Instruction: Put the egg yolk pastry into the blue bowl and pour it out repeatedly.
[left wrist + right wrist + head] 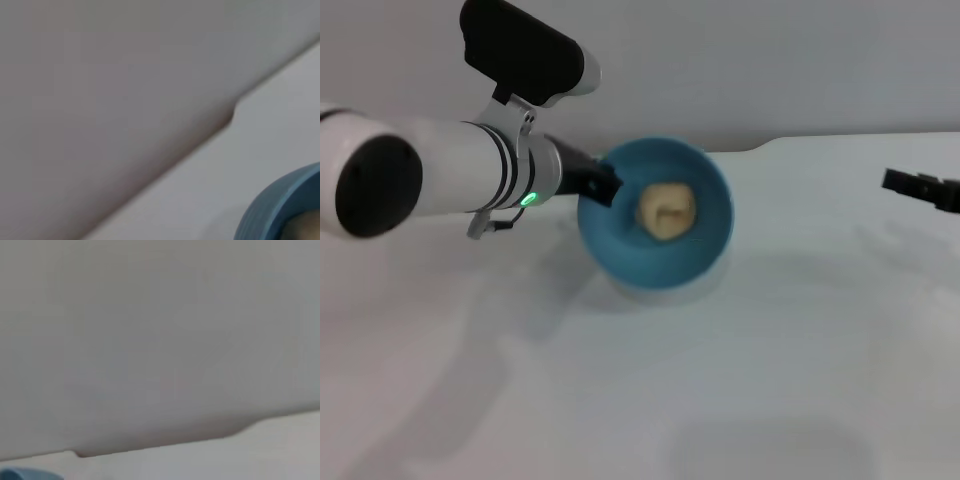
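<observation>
White tabletop (740,400) spreads below a grey wall (770,60). On it, the left gripper (601,187) clamps the rim of the tilted blue bowl (695,255), apparently lifted clear, with the egg yolk pastry (666,209) inside. Near the right edge, the right gripper (920,187) hangs; its fingers can't be judged.

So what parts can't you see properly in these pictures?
- Left gripper: in the head view its fingertips vanish at the blue bowl rim; the grip is hidden.
- Right gripper: cut off by the head view's edge.
- Egg yolk pastry: its underside is hidden inside the bowl.
- Left wrist view: only a corner of the bowl shows.
- Right wrist view: mostly wall, just a sliver of bowl.
</observation>
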You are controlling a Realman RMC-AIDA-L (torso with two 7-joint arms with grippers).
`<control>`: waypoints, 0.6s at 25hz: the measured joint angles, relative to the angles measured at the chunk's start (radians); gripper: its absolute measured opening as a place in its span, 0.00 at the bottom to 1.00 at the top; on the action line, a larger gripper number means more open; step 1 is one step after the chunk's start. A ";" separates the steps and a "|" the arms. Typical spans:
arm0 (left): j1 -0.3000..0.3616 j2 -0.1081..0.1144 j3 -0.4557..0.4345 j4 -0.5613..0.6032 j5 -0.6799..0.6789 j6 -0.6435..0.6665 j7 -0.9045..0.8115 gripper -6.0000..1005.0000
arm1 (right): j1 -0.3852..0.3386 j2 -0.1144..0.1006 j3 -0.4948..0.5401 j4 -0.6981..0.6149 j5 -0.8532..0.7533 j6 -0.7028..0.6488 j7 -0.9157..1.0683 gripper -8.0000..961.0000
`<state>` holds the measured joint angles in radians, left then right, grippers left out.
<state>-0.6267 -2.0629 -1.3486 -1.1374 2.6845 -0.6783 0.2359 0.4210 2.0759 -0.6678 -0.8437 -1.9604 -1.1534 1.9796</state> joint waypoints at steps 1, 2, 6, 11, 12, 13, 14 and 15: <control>0.013 0.000 0.011 -0.010 0.015 0.034 0.000 0.02 | -0.009 -0.001 0.015 0.012 0.001 0.001 -0.007 0.63; 0.026 -0.002 0.025 -0.019 0.036 0.072 -0.001 0.02 | -0.017 -0.001 0.024 0.018 0.001 0.002 -0.010 0.63; 0.075 -0.007 0.086 -0.034 0.117 0.236 -0.021 0.02 | -0.037 -0.002 0.042 0.025 0.001 0.008 -0.012 0.63; 0.132 -0.009 0.136 -0.035 0.179 0.449 -0.045 0.02 | -0.045 -0.002 0.052 0.034 0.001 0.007 -0.013 0.63; 0.140 -0.009 0.142 -0.034 0.185 0.481 -0.044 0.02 | -0.046 -0.002 0.053 0.037 0.001 0.007 -0.013 0.63; 0.154 -0.009 0.153 -0.031 0.192 0.539 -0.037 0.02 | -0.046 -0.002 0.053 0.040 0.001 0.007 -0.013 0.63; 0.168 -0.009 0.163 -0.025 0.198 0.604 -0.025 0.02 | -0.046 -0.002 0.053 0.041 0.001 0.005 -0.013 0.63; 0.182 -0.010 0.171 -0.016 0.202 0.673 -0.003 0.02 | -0.046 -0.002 0.053 0.042 0.001 0.004 -0.013 0.63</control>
<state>-0.4448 -2.0731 -1.1771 -1.1529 2.8861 -0.0054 0.2326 0.3751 2.0734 -0.6149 -0.8021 -1.9591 -1.1496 1.9662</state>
